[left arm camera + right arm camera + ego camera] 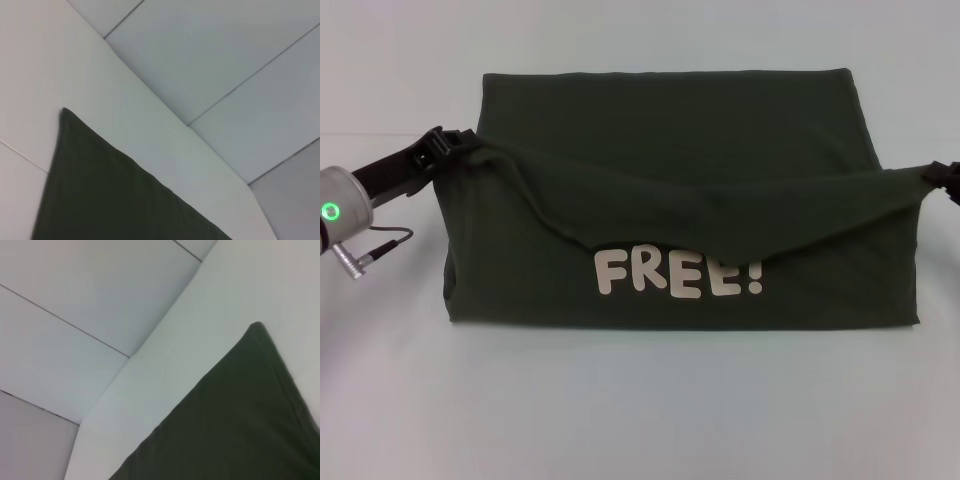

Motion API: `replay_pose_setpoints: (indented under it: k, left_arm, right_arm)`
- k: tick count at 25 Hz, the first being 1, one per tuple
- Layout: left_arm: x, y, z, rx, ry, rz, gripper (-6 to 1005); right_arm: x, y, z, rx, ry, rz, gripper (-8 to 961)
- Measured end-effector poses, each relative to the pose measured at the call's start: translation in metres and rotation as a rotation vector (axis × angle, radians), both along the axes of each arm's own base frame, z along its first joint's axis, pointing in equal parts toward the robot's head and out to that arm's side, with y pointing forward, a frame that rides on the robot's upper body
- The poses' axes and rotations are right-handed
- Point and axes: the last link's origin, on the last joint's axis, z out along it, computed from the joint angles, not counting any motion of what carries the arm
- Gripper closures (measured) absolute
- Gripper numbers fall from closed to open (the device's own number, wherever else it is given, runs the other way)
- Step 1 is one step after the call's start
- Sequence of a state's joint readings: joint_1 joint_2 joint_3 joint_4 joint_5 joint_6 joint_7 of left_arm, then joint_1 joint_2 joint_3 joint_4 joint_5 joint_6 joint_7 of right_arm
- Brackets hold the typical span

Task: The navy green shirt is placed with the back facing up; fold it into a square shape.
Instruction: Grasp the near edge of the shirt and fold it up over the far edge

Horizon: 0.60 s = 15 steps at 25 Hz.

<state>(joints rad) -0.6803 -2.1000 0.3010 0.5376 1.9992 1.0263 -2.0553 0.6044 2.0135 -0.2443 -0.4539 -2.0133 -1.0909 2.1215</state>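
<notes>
Head view: navy green shirt (pixel 680 190) lay spread across the middle of the pale table (pixel 640 410), far wider than either gripper. Its far part lay flat with a straight far edge. Its near part showed cream "FREE!" lettering (pixel 678 274) facing up, with a straight near edge towards the robot. A fold of fabric was lifted and stretched between the two grippers, sagging in the middle so its low point dipped onto the tops of the letters. Left gripper (pixel 448 146) sat at the shirt's left edge, closed on the cloth at that end of the raised fold; its black fingers (pixel 432 150) were partly wrapped by fabric. The arm ran back towards the left frame edge, where a green light (pixel 330 211) glowed on the silver wrist and a thin cable (pixel 380 240) hung below it. Right gripper (pixel 938 178) was at the shirt's right edge, mostly cut off by the frame; the fold tapered to a point right at it, so it was pinching the cloth at that end. Left wrist view: one dark corner of the shirt (pixel 105 195) against the table (pixel 100 100), with tiled floor (pixel 225 60) beyond the table edge; no fingers in view. Right wrist view: same picture mirrored, shirt corner (pixel 235 425), table (pixel 235 295), floor tiles (pixel 75 300).
</notes>
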Motion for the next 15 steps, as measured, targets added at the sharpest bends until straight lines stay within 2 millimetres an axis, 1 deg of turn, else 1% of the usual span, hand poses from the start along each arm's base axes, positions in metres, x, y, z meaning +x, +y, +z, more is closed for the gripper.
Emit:
replay_pose_setpoints:
  k: [3,6,11,15]
  left_arm:
    - [0.001,0.002,-0.007,0.032,0.029,0.006,966]
    - [0.004,0.006,-0.012,0.054,0.064,0.003,966]
    - [0.01,0.012,-0.021,0.067,0.118,-0.001,967]
    - [0.012,0.015,-0.028,0.068,0.141,0.001,967]
  right_arm:
    - [-0.003,0.006,-0.005,0.076,-0.005,-0.013,953]
    - [-0.004,0.01,-0.006,0.091,-0.019,-0.018,953]
    - [-0.009,0.017,-0.008,0.083,-0.051,-0.017,953]
    - [-0.01,0.019,-0.014,0.07,-0.073,-0.023,953]
